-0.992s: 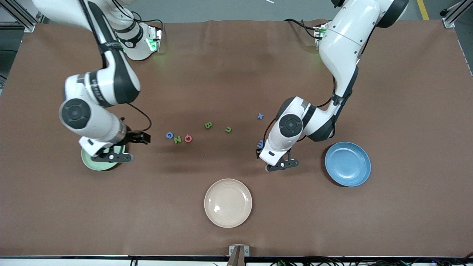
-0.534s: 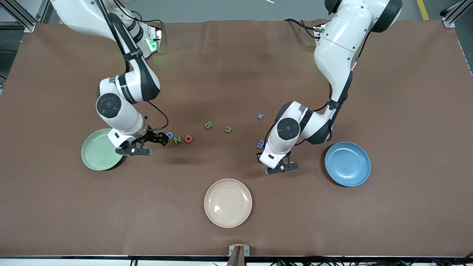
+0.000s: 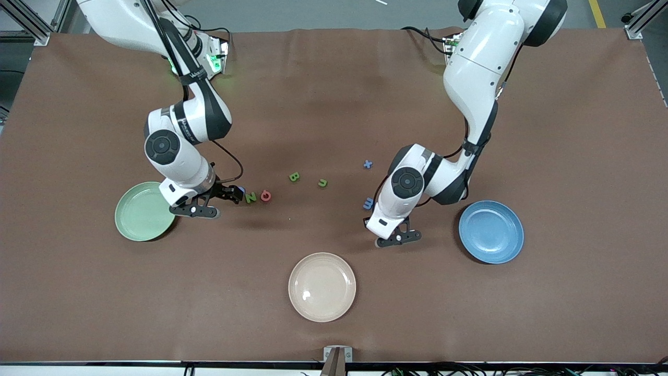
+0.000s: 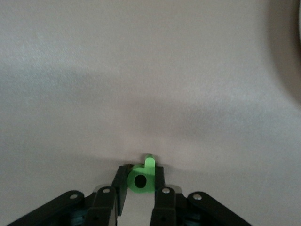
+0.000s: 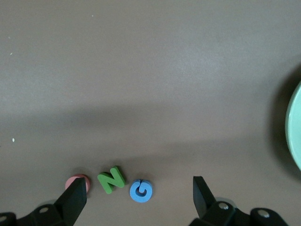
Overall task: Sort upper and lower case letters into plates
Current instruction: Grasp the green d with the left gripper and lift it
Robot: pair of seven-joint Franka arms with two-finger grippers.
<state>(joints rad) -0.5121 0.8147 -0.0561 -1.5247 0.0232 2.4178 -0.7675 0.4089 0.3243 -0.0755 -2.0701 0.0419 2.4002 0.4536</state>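
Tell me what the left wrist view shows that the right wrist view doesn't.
Only the left wrist view shows the left pincer shut on a small green toy letter p. Only the right wrist view shows the open right pincer over the small blue toy letter G, beside the green toy N and pink-red toy Q. Both show the brown table cloth.

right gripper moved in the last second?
Yes. The right gripper, open, was over the green plate a second ago. It has since swung off the plate toward the middle of the table and now hangs over the blue G.
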